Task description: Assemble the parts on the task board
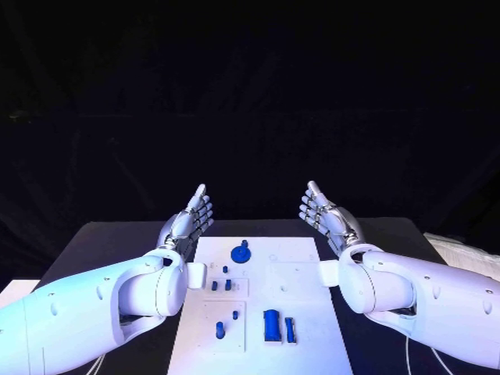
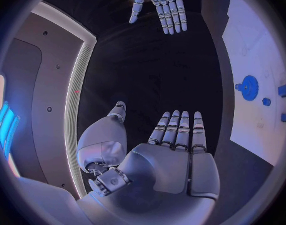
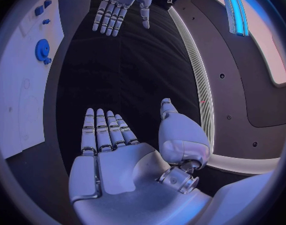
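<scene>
My arms on either side of the board [image 1: 283,266].
Both my left hand [image 1: 187,220] and right hand [image 1: 330,215] are raised flat, empty, flanking the board's far end; blue parts [image 1: 272,324] lie on it.

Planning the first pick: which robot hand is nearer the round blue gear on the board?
Left. The left robot hand is raised open just beside the round blue gear, off the board's edge; the right robot hand is raised farther off, across the task board.

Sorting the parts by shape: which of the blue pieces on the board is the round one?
The blue gear-like disc at the far end of the task board; the other blue parts nearer the robot are small pegs and upright blocks.
</scene>
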Robot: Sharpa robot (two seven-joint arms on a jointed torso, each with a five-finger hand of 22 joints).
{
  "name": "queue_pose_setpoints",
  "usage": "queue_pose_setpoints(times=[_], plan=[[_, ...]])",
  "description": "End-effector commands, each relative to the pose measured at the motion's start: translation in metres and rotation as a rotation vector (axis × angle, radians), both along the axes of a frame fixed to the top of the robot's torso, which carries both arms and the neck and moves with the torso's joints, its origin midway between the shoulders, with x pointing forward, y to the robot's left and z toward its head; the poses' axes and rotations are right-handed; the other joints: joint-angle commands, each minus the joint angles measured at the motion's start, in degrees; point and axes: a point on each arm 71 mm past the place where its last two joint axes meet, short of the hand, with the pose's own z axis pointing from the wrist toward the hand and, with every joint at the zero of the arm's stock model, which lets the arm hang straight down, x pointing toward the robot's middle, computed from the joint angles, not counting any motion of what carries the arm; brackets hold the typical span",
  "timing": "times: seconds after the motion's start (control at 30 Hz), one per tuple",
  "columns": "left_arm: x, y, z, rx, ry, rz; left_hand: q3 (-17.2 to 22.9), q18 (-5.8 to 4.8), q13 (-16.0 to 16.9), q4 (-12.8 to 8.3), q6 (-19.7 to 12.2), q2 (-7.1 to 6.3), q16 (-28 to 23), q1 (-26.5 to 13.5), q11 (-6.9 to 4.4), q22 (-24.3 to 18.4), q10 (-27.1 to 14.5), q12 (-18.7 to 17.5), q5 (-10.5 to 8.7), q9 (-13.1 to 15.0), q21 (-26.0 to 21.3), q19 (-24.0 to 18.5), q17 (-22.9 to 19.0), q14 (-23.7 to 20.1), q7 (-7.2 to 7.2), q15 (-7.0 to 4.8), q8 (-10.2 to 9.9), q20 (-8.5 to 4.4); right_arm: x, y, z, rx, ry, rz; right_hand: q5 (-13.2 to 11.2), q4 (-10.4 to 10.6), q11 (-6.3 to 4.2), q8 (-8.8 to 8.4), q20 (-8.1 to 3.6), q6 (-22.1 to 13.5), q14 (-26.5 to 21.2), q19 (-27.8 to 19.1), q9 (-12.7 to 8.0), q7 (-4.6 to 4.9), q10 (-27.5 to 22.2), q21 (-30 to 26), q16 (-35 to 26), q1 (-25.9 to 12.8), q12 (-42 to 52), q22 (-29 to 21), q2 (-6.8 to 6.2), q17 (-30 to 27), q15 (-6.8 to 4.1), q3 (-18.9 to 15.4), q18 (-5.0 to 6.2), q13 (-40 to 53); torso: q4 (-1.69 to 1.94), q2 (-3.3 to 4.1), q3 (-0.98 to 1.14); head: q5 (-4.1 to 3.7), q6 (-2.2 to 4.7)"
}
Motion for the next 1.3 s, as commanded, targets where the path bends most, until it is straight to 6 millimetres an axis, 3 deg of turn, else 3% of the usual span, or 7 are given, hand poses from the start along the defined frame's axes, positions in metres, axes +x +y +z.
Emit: queue_pose_setpoints(times=[0.03, 0.43, 0.47, 0.93, 0.97, 1.07, 1.3], plan=[[-0.0019, 0.0016, 0.0073, 0.085, -0.089, 0.071, -5.69, -5.51, -0.14, 0.02, -6.75, 0.09, -2.15, -8.94, -0.43, -3.15, -7.44, -0.38, -0.60, -0.15, -0.43, -5.68, -0.25, -6.68, -0.87, -0.25, -0.39, -3.84, -0.0011, -0.0050, 0.0037, 0.001, -0.035, -0.092, -0.59, -0.38, -0.40, -0.41, -1.73, -6.40, -7.47, -7.00, -0.19, -1.25, -7.12, -2.16, -0.44, -9.56, -0.37, -1.22, -0.06, -3.75, -0.13, -0.17, -4.02, -0.78, 0.18, -0.08, 0.07, -0.01, 0.16], [-0.0024, 0.0012, 0.0077, 0.088, -0.091, 0.073, -5.69, -5.51, -0.14, 0.02, -12.51, 0.09, -2.15, -16.50, -0.43, -5.85, -13.77, -0.38, -0.60, -0.15, -0.43, -10.61, -0.25, -12.33, -0.87, -0.25, -0.39, -3.84, -0.0011, -0.0050, 0.0037, 0.001, -0.035, -0.092, -0.59, -0.38, -0.40, -0.41, -1.73, -11.84, -13.79, -12.95, -0.19, -1.25, -13.20, -2.16, -0.44, -17.66, -0.37, -1.22, -0.06, -3.75, -0.13, -0.17, -4.02, -0.78, 0.18, -0.08, 0.07, -0.01, 0.16], [-0.0024, 0.0012, 0.0077, 0.088, -0.091, 0.073, -5.69, -5.51, -0.14, 0.02, -12.63, 0.09, -2.15, -16.69, -0.43, -9.91, -13.91, -0.38, -0.60, -0.15, -0.43, -10.70, -0.25, -12.45, -0.87, -0.25, -0.39, -3.84, -0.0011, -0.0050, 0.0037, 0.001, -0.035, -0.092, -0.59, -0.38, -0.40, -0.41, -1.73, -11.93, -13.91, -13.07, -0.19, -1.25, -13.29, -2.16, -0.44, -17.81, -0.37, -1.22, -0.06, -3.75, -0.13, -0.17, -4.02, -0.78, 0.18, -0.08, 0.07, -0.01, 0.16], [-0.0024, 0.0012, 0.0077, 0.088, -0.091, 0.073, -5.69, -5.51, -0.14, 0.02, -16.30, 0.09, -2.15, -21.50, -0.43, -9.91, -17.99, -0.38, -0.60, -0.15, -0.43, -13.71, -0.25, -16.13, -0.87, -0.25, -0.39, -3.84, -0.0011, -0.0050, 0.0037, 0.001, -0.035, -0.092, -0.59, -0.38, -0.40, -0.41, -1.73, -15.45, -18.19, -17.05, -0.19, -1.25, -17.29, -2.16, -0.44, -23.09, -0.37, -1.22, -0.06, -3.75, -0.13, -0.17, -4.02, -0.78, 0.18, -0.08, 0.07, -0.01, 0.16], [-0.0024, 0.0012, 0.0077, 0.088, -0.091, 0.073, -5.69, -5.51, -0.14, 0.02, -21.21, 0.09, -2.15, -22.80, -0.43, -9.91, -19.06, -0.38, -0.60, -0.15, -0.43, -17.93, -0.25, -20.91, -0.87, -0.25, -0.39, -3.84, -0.0011, -0.0050, 0.0037, 0.001, -0.035, -0.092, -0.59, -0.38, -0.40, -0.41, -1.73, -15.80, -18.48, -17.31, -0.19, -1.25, -17.62, -2.16, -0.44, -23.60, -0.37, -1.22, -0.06, -3.75, -0.13, -0.17, -4.02, -0.78, 0.18, -0.08, 0.07, -0.01, 0.16], [-0.0024, 0.0012, 0.0077, 0.088, -0.091, 0.073, -5.69, -5.51, -0.14, 0.02, -21.21, 0.09, -2.15, -28.04, -0.43, -9.91, -23.35, -0.38, -0.60, -0.15, -0.43, -17.93, -0.25, -20.91, -0.87, -0.25, -0.39, -3.84, -0.0011, -0.0050, 0.0037, 0.001, -0.035, -0.092, -0.59, -0.38, -0.40, -0.41, -1.73, -20.05, -23.40, -21.96, -0.19, -1.25, -22.34, -2.16, -0.44, -29.98, -0.37, -1.22, -0.06, -3.75, -0.13, -0.17, -4.02, -0.78, 0.18, -0.08, 0.07, -0.01, 0.16], [-0.0024, 0.0012, 0.0077, 0.088, -0.091, 0.073, -5.69, -5.51, -0.14, 0.02, -21.21, 0.09, -2.15, -28.04, -0.43, -9.91, -23.35, -0.38, -0.60, -0.15, -0.43, -17.93, -0.25, -20.91, -0.87, -0.25, -0.39, -3.84, -0.0011, -0.0050, 0.0037, 0.001, -0.035, -0.092, -0.59, -0.38, -0.40, -0.41, -1.73, -20.05, -23.40, -21.96, -0.19, -1.25, -22.34, -2.16, -0.44, -29.98, -0.37, -1.22, -0.06, -3.75, -0.13, -0.17, -4.02, -0.78, 0.18, -0.08, 0.07, -0.01, 0.16]])
